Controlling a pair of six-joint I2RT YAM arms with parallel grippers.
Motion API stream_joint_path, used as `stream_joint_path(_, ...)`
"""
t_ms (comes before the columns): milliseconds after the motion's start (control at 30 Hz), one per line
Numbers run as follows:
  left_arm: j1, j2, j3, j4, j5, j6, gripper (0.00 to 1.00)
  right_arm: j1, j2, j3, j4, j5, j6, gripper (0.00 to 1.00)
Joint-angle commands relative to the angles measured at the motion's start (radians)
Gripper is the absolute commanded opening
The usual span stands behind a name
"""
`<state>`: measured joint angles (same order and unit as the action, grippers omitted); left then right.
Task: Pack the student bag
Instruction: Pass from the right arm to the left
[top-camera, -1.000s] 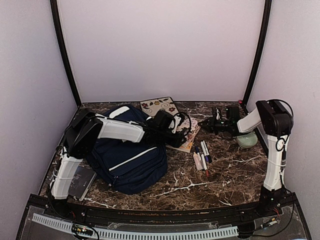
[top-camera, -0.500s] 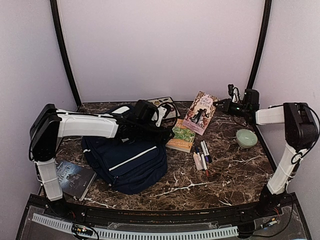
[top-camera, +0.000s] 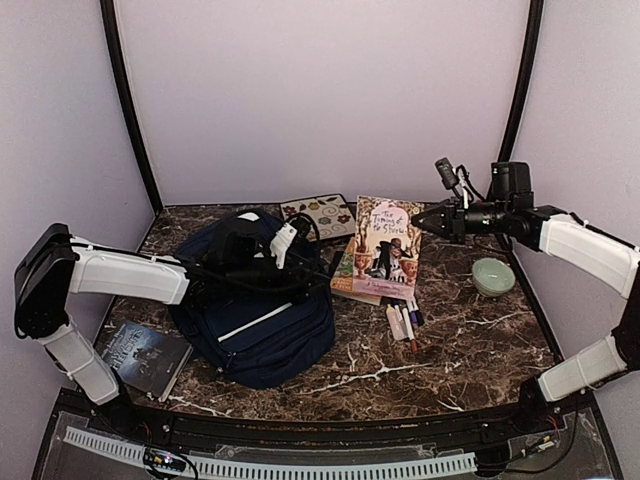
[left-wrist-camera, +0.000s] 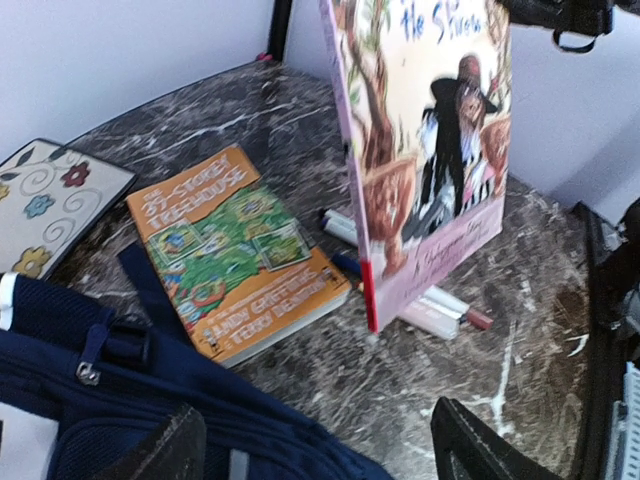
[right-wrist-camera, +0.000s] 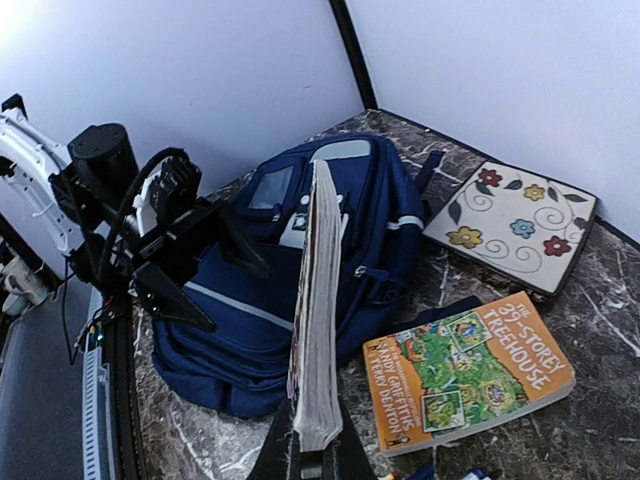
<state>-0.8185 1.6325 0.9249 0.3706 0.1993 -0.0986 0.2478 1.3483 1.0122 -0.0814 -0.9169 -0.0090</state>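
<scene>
The navy student bag (top-camera: 262, 318) lies left of centre, and also shows in the right wrist view (right-wrist-camera: 300, 250) and the left wrist view (left-wrist-camera: 60, 420). My left gripper (top-camera: 312, 262) hovers open and empty over the bag's right upper edge, its jaws wide apart (left-wrist-camera: 315, 452). My right gripper (top-camera: 425, 218) is shut on a pink illustrated book (top-camera: 386, 246) and holds it upright above the table, right of the bag. The right wrist view shows that book (right-wrist-camera: 318, 320) edge-on in the closed jaws (right-wrist-camera: 320, 458). It fills the upper part of the left wrist view (left-wrist-camera: 425, 150).
An orange "Treehouse" book (top-camera: 347, 277) lies flat beside the bag. Several pens (top-camera: 403, 322) lie below the held book. A floral pad (top-camera: 320, 212) is at the back, a green bowl (top-camera: 493, 277) at the right, and a dark book (top-camera: 145, 356) at the front left.
My right gripper has lifted the pink book off the pile and carried it up, now upright. My left arm has drawn back leftward over the bag.
</scene>
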Motion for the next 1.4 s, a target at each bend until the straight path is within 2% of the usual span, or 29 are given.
stream_joint_path(0,-0.005,-0.059,-0.05,0.241,0.217,-0.081,0.79,0.044,-0.047,0.052,-0.174,-0.05,-0.107,0.0)
stream_joint_path(100,-0.005,0.0,-0.028,0.322,0.339,-0.197,0.74,0.066,-0.046,0.086,-0.229,-0.058,-0.137,0.0)
stream_joint_path(267,-0.005,0.104,0.0,0.508,0.397,-0.35,0.72,0.106,-0.03,0.119,-0.261,-0.056,-0.152,0.0)
stream_joint_path(533,-0.019,0.203,0.129,0.472,0.423,-0.36,0.63,0.128,0.021,0.184,-0.298,-0.07,-0.159,0.0)
stream_joint_path(633,-0.02,0.226,0.155,0.467,0.452,-0.373,0.51,0.128,0.031,0.186,-0.272,-0.063,-0.127,0.0)
stream_joint_path(733,-0.02,0.244,0.179,0.439,0.482,-0.395,0.23,0.128,0.049,0.19,-0.257,-0.057,-0.1,0.0)
stream_joint_path(900,-0.021,0.226,0.131,0.494,0.492,-0.449,0.02,0.127,0.076,0.192,-0.275,-0.057,-0.09,0.0)
stream_joint_path(933,-0.021,0.209,0.12,0.493,0.493,-0.453,0.0,0.126,0.077,0.185,-0.271,-0.054,-0.085,0.03)
stream_joint_path(967,-0.021,0.187,0.106,0.493,0.491,-0.456,0.0,0.124,0.077,0.174,-0.258,-0.052,-0.076,0.16)
stream_joint_path(1033,-0.021,0.135,0.076,0.493,0.482,-0.454,0.0,0.121,0.073,0.15,-0.24,-0.049,-0.067,0.5)
stream_joint_path(1100,-0.021,0.087,0.052,0.49,0.48,-0.45,0.0,0.12,0.07,0.112,-0.225,-0.055,-0.07,0.66)
stream_joint_path(1200,-0.016,0.045,0.056,0.446,0.508,-0.467,0.0,0.122,0.085,0.098,-0.23,-0.119,-0.114,0.77)
stream_joint_path(1367,-0.003,0.024,0.049,0.491,0.572,-0.531,0.0,0.129,0.14,0.092,-0.22,-0.261,-0.13,0.81)
